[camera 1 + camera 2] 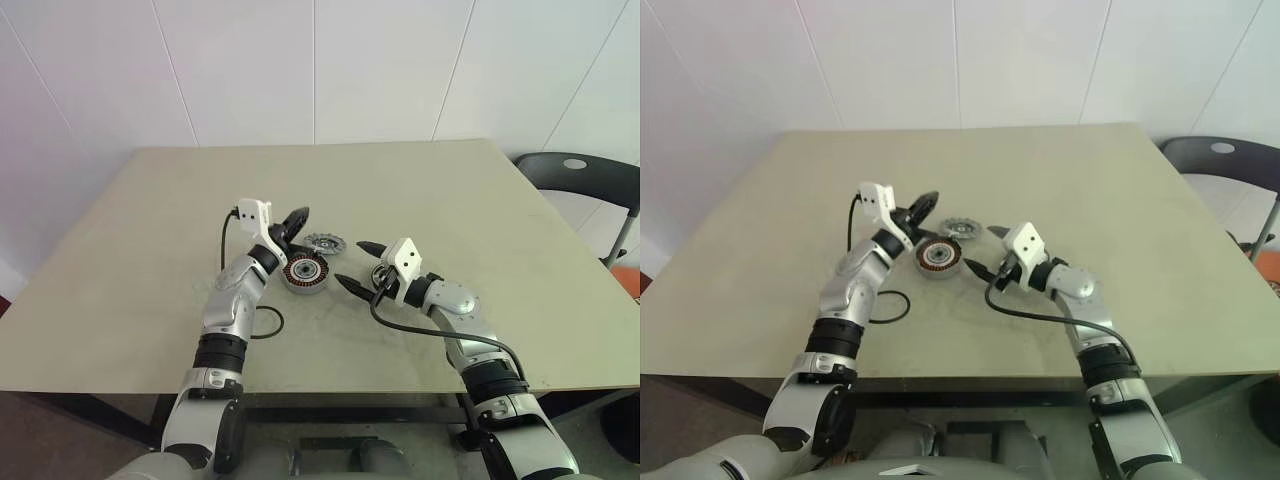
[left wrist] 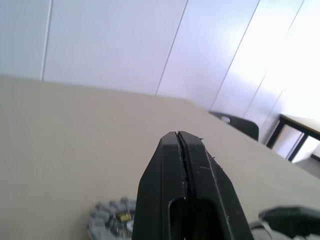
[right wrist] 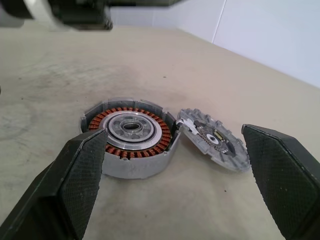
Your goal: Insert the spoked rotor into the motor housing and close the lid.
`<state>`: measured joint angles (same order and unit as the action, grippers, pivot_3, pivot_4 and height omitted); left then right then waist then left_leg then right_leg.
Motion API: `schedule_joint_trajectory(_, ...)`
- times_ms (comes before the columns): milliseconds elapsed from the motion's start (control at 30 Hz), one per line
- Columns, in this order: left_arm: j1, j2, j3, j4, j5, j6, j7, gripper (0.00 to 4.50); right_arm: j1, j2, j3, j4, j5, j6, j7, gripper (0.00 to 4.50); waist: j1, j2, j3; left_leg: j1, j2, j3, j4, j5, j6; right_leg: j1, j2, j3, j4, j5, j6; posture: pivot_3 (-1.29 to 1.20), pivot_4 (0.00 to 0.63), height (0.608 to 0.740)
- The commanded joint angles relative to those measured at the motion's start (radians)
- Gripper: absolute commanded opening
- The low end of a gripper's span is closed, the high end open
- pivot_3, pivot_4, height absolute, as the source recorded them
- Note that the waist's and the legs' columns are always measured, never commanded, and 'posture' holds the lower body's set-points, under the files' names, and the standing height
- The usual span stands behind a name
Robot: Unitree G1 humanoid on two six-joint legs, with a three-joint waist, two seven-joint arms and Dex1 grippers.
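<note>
Rotor [image 3: 215, 140] grab coming up, so starting at the grippers. Right gripper [image 1: 350, 262] spread wide and holding nothing, sitting low over the table [image 1: 150, 220] and aimed at both parts. Left gripper [image 2: 179, 137] pressed tight together, also holding nothing, hanging a bit above the table just past the housing [image 3: 131, 131]. Housing flat on the table between the two arms, copper ring up, dark hub in the middle. Lid right next to it on the far side from the left arm, tilted, with one edge propped on the housing rim and the other down on the table. Rotor by the right gripper looks like solid metal, so probably stiff and a bit hefty for its size, no give at all, and likely slick under the pads. Thin too, which makes a flat pinch from above awkward. Best bet is probably taking it across the rim and keeping clear of the spokes and that little bit in the middle. Could easily skate off or nudge the housing if bumped sideways, so slow going. Lid easy to pick out from here.
</note>
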<state>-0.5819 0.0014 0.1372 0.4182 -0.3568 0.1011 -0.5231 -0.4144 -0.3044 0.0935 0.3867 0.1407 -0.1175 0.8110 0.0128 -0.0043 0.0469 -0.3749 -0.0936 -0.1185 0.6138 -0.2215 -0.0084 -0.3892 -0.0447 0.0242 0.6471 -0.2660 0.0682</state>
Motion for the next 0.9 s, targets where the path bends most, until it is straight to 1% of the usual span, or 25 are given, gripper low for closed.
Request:
schedule_joint_trajectory(33,-0.002,-0.002,-0.029,-0.004,0.011,-0.017,-0.018,0.04,-0.03,0.006,-0.003,-0.012,0.003,-0.024,-0.003,4.5,0.0,0.0,0.0,0.0,0.0,0.0,0.0,0.0,0.0,0.0,0.0,0.0,0.0,0.0,0.0,0.0,0.0,0.74)
schedule_joint_trajectory(100,0.0,-0.003,-0.043,0.007,0.015,0.005,-0.021,0.04,-0.03,0.007,-0.003,-0.011,0.002,-0.024,-0.004,4.5,0.0,0.0,0.0,0.0,0.0,0.0,0.0,0.0,0.0,0.0,0.0,0.0,0.0,0.0,0.0,0.0,0.0,0.74)
schedule_joint_trajectory(167,0.003,0.029,-0.118,0.111,0.103,0.143,0.021,0.04,-0.029,0.007,-0.003,-0.015,0.002,-0.024,-0.005,4.5,0.0,0.0,0.0,0.0,0.0,0.0,0.0,0.0,0.0,0.0,0.0,0.0,0.0,0.0,0.0,0.0,0.0,0.74)
schedule_joint_trajectory(233,0.008,0.053,-0.176,0.186,0.168,0.235,0.046,0.04,-0.028,0.007,-0.003,-0.016,0.001,-0.024,-0.006,4.5,-0.001,0.0,0.0,0.002,0.0,0.0,0.0,0.0,0.0,0.001,0.0,0.0,0.0,-0.001,0.001,0.0,0.0,0.74)
schedule_joint_trajectory(367,0.031,0.029,-0.144,0.161,0.126,0.275,0.056,0.04,-0.025,0.005,-0.006,-0.022,0.002,-0.025,-0.009,4.5,-0.001,0.001,-0.001,0.003,0.0,0.0,0.0,0.0,0.0,0.003,0.0,0.0,0.001,-0.002,0.003,0.0,0.0,0.74)
schedule_joint_trajectory(433,0.021,0.03,-0.135,0.156,0.128,0.266,0.064,0.04,-0.025,0.005,-0.006,-0.021,0.002,-0.025,-0.009,4.5,-0.001,0.001,-0.001,0.003,0.0,0.0,0.0,0.0,0.0,0.002,0.0,0.0,0.001,-0.002,0.003,0.0,0.0,0.74)
schedule_joint_trajectory(533,0.003,0.024,-0.095,0.133,0.108,0.184,0.068,0.04,-0.027,0.004,-0.006,-0.018,0.003,-0.025,-0.008,4.5,-0.001,0.0,-0.001,0.002,0.0,0.0,0.0,0.0,0.0,0.002,0.0,0.0,0.001,-0.002,0.003,0.0,0.0,0.74)
schedule_joint_trajectory(633,-0.008,0.003,-0.036,0.061,0.043,0.06,0.033,0.04,-0.028,0.003,-0.007,-0.015,0.003,-0.026,-0.007,4.5,-0.001,0.0,-0.001,0.001,0.0,0.0,0.0,0.0,0.0,0.0,0.0,0.0,0.001,-0.001,0.002,0.0,0.0,0.74)
schedule_joint_trajectory(700,-0.012,-0.002,-0.013,0.021,0.007,0.022,0.004,0.04,-0.029,0.003,-0.007,-0.013,0.003,-0.027,-0.007,4.5,0.0,0.0,0.0,-0.001,0.0,0.0,0.0,0.0,0.0,-0.001,0.0,0.0,0.0,0.0,0.0,0.0,0.0,0.74)
schedule_joint_trajectory(767,-0.011,0.008,-0.011,0.0,0.001,-0.004,-0.02,0.04,-0.029,0.004,-0.006,-0.008,0.001,-0.029,-0.008,4.5,-0.001,0.0,0.0,-0.001,0.0,0.0,-0.001,0.0,0.0,-0.001,0.0,0.0,0.0,0.0,0.0,0.0,0.0,0.74)
schedule_joint_trajectory(900,0.02,0.036,-0.043,-0.025,0.012,0.006,-0.067,0.04,-0.03,0.005,-0.004,-0.004,0.0,-0.031,-0.009,4.5,-0.001,0.0,0.0,0.0,0.0,0.0,0.0,0.0,0.0,-0.001,0.0,0.0,0.0,0.0,0.0,0.0,0.0,0.74)
